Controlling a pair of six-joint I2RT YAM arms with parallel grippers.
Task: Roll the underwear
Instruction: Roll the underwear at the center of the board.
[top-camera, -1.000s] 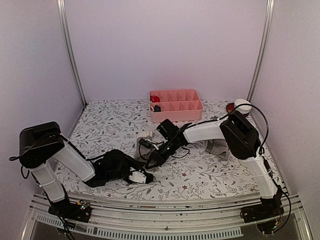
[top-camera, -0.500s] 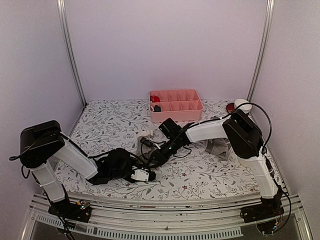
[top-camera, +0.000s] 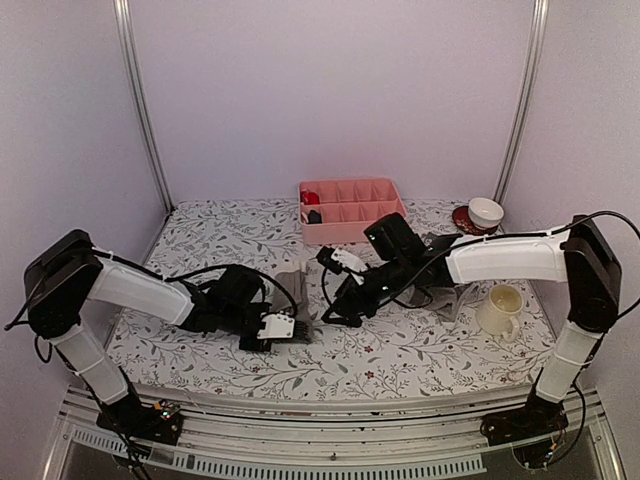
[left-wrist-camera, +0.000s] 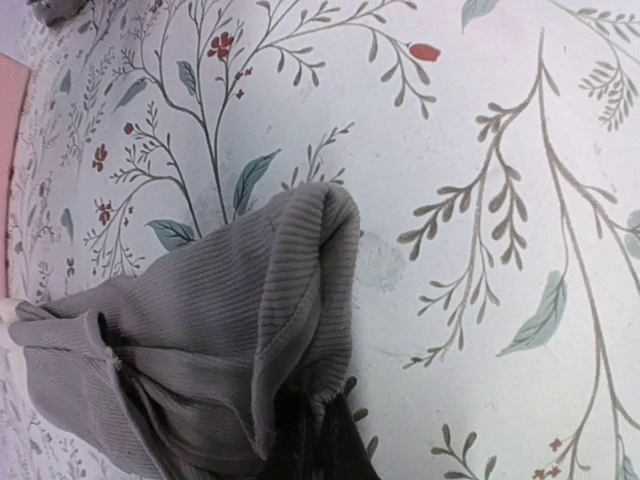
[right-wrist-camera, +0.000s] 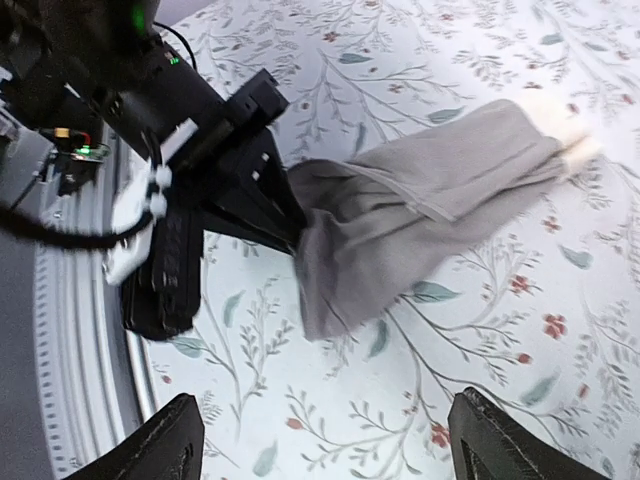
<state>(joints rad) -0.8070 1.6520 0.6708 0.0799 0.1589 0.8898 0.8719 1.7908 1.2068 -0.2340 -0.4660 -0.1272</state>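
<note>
On the left of the floral worktop (top-camera: 200, 250), the left tool (top-camera: 303, 326) lies low, clenched on one corner of the grey briefs (top-camera: 290, 290). In the left wrist view the dark fingertips (left-wrist-camera: 312, 445) pinch a bunched fold of the ribbed cloth (left-wrist-camera: 200, 340) at the bottom edge, cut off by the frame.

The briefs lie on the worktop near its middle. Their long axis runs from the pinched corner away towards the back. The pale waistband (right-wrist-camera: 565, 140) is at the far end and the gripped end is crumpled into folds.

Just right of them the right tool (top-camera: 333, 313) hovers released, its fingers (right-wrist-camera: 170, 450) spread wide with nothing between them. From its wrist camera the left tool (right-wrist-camera: 290, 225) shows as a black shape biting the cloth (right-wrist-camera: 400, 220).

Behind stands the pink tray (top-camera: 350, 232). A second grey garment (top-camera: 452, 300) lies mostly hidden beneath the right arm, its shape hard to make out. Further right are a cream mug (top-camera: 500, 308) and a bowl (top-camera: 486, 212).
</note>
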